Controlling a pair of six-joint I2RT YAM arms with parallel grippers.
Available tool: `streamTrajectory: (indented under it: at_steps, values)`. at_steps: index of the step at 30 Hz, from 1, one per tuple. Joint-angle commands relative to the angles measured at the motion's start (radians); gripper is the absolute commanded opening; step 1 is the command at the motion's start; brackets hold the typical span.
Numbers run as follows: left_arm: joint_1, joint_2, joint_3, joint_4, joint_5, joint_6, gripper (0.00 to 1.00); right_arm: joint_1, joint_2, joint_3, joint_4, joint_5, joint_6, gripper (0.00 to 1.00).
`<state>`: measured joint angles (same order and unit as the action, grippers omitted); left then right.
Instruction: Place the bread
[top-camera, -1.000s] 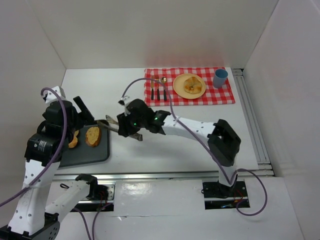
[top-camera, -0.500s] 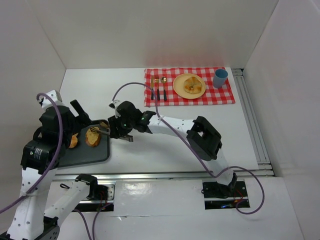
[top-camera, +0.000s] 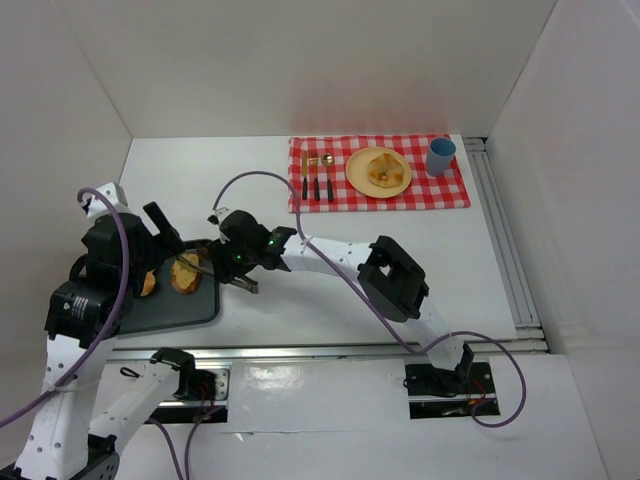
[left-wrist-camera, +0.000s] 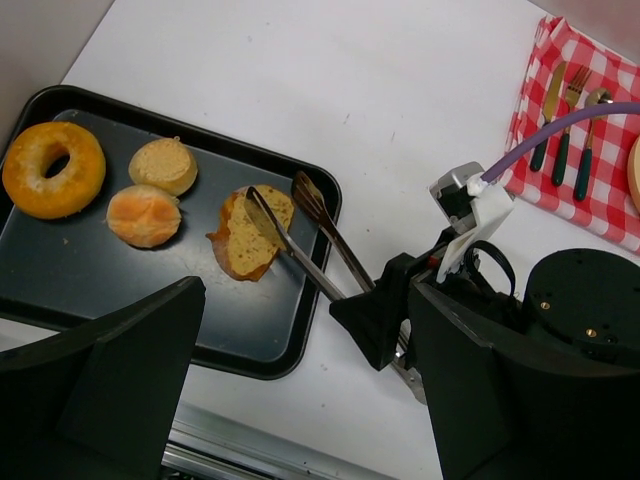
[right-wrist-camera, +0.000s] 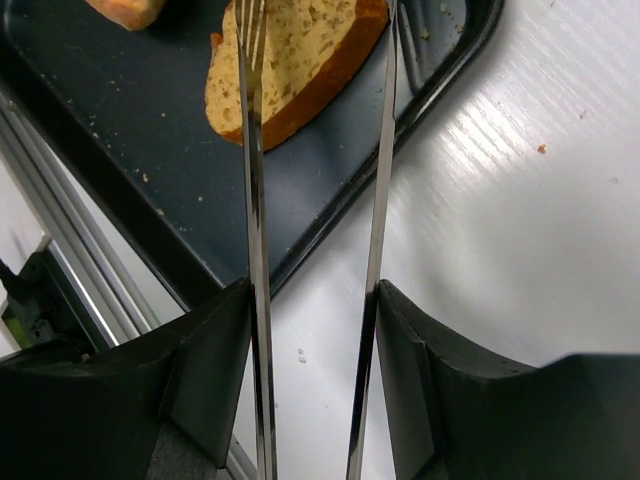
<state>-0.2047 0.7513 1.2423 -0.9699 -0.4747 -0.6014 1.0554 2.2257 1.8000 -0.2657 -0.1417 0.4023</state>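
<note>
Several bread pieces lie on a dark tray (left-wrist-camera: 60, 270): a toasted slice (left-wrist-camera: 235, 245), two round pieces (left-wrist-camera: 165, 165) (left-wrist-camera: 143, 215) and a ring-shaped one (left-wrist-camera: 52, 170). My right gripper (right-wrist-camera: 312, 300) holds metal tongs (right-wrist-camera: 252, 150) whose arms are spread. One tong tip lies over the slice (right-wrist-camera: 310, 60) and the other is by its edge, near the tray's rim. In the top view the right gripper (top-camera: 232, 262) is at the tray's right edge. My left gripper (left-wrist-camera: 300, 330) is open and empty above the tray.
A red checked cloth (top-camera: 450, 190) at the back right carries a yellow plate (top-camera: 355, 165) with bread on it, a blue cup (top-camera: 440, 156) and cutlery (top-camera: 316, 182). White walls enclose the table. A metal rail (top-camera: 300, 352) runs along the near edge.
My right arm has reached left and down with the tongs, toward the slice. The left arm has shifted slightly.
</note>
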Motion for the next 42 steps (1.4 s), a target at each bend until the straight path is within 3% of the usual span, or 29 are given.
streamTrajectory:
  at_steps: [1,13,16,18,20,26,30,38,42]
  values:
    - [-0.002,-0.018,-0.004,0.025,-0.001,0.028,0.96,0.009,-0.057,0.010,-0.023,0.050,-0.010,0.58]
    - [-0.002,-0.018,-0.004,0.025,-0.001,0.028,0.96,0.009,-0.057,0.077,-0.092,-0.091,-0.053,0.54]
    - [-0.002,-0.018,0.005,0.025,-0.001,0.028,0.96,0.009,-0.057,0.087,-0.104,-0.120,-0.062,0.46]
    - [-0.002,-0.018,0.005,0.025,-0.001,0.028,0.96,0.009,-0.069,0.087,-0.104,-0.110,-0.062,0.29]
    - [-0.002,-0.018,0.005,0.025,-0.001,0.028,0.96,0.009,-0.078,0.087,-0.104,-0.110,-0.062,0.21]
    - [-0.002,-0.018,0.016,0.025,-0.001,0.028,0.96,-0.024,-0.145,0.087,-0.066,-0.096,-0.062,0.05]
    - [-0.002,-0.018,0.025,0.025,-0.010,0.028,0.96,-0.048,-0.176,0.076,-0.023,-0.096,-0.062,0.01]
    - [-0.002,-0.018,0.025,0.025,-0.019,0.028,0.96,-0.113,-0.261,0.021,0.019,-0.093,-0.053,0.00]
    - [-0.002,-0.018,0.025,0.025,-0.028,0.028,0.96,-0.236,-0.386,-0.094,0.028,-0.041,-0.053,0.00]
